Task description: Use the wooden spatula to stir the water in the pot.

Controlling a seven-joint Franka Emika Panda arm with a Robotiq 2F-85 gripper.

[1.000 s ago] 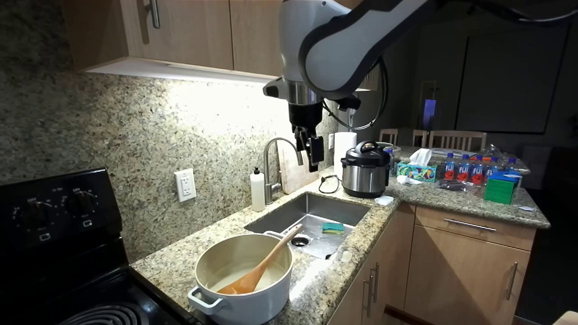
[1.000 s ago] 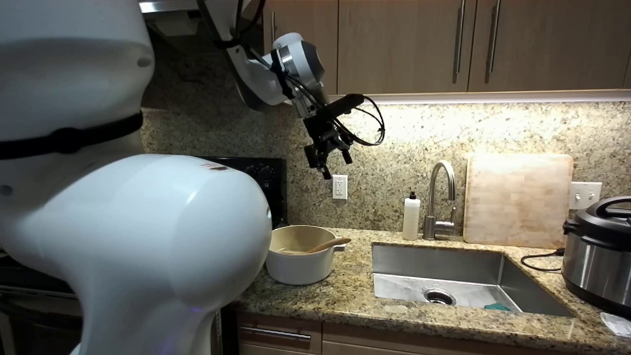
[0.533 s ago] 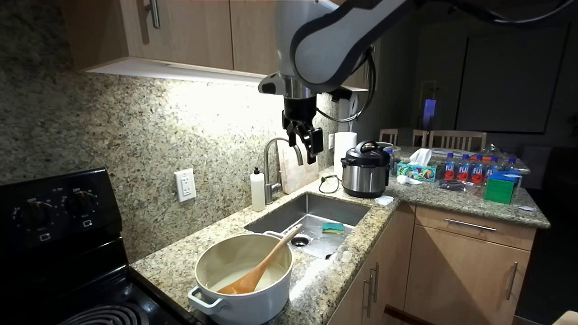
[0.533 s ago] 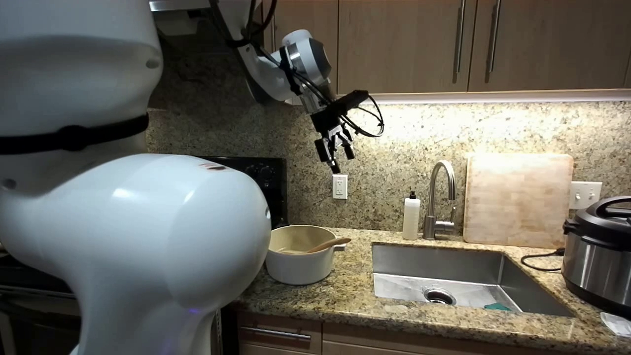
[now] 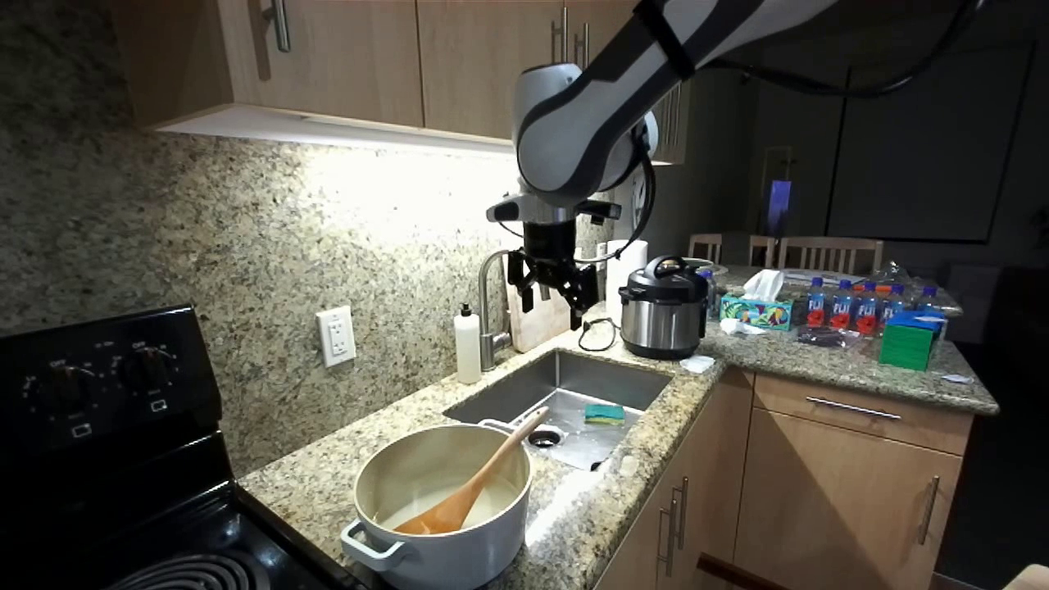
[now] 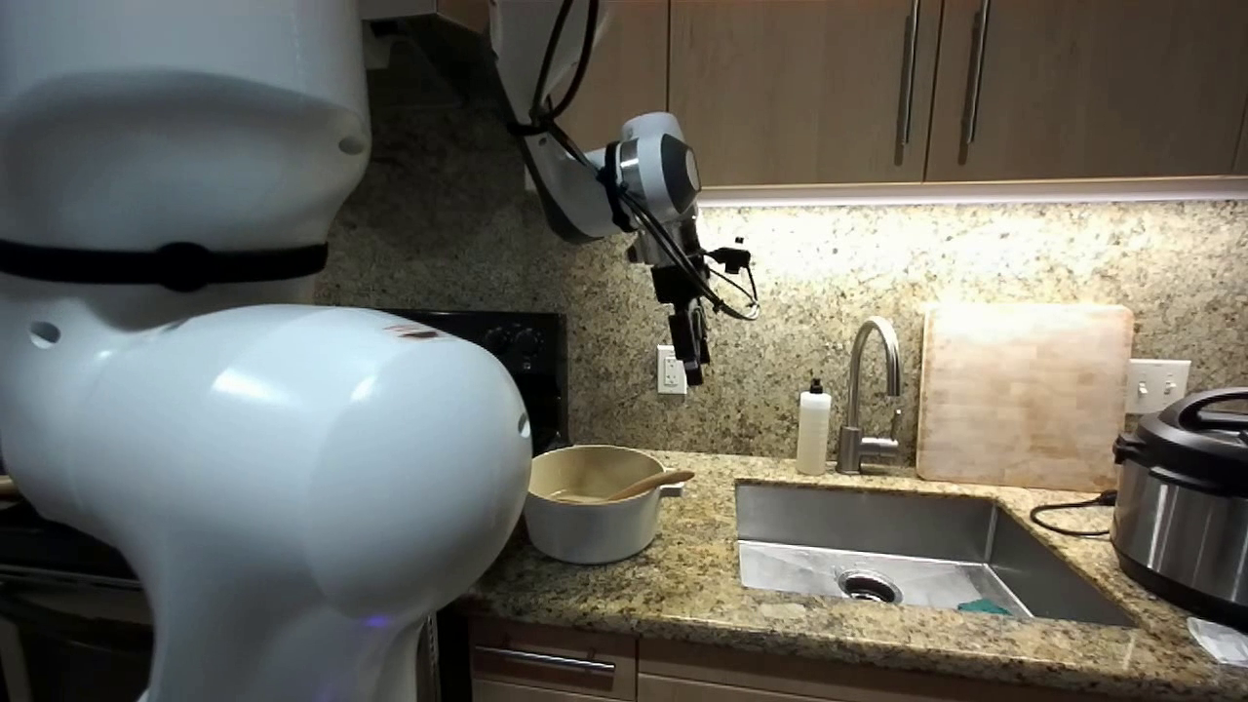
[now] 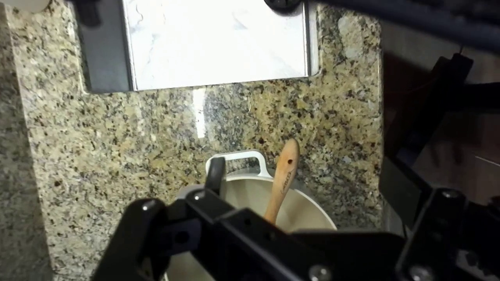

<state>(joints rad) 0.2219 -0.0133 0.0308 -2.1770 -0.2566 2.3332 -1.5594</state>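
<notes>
Weight should be no trouble: the wooden spatula [image 5: 478,485] looks light and stiff, though perhaps slick if wet. It leans inside the pot [image 5: 492,549], flat blade down; the rounded handle tip [image 7: 291,150], jutting past the rim, seems the best hold. Above, the hand [image 5: 553,311] hangs empty, jaws well apart. The pot is smooth, pale and round, the worktop [image 5: 328,459] glossy speckled stone.

The upright white pot [image 5: 471,557] contains faintly visible water [image 5: 492,501]. In an exterior view, the wooden spatula [image 5: 474,487] leans, blade inside at 7 o'clock, handle over rim at 2 o'clock.
</notes>
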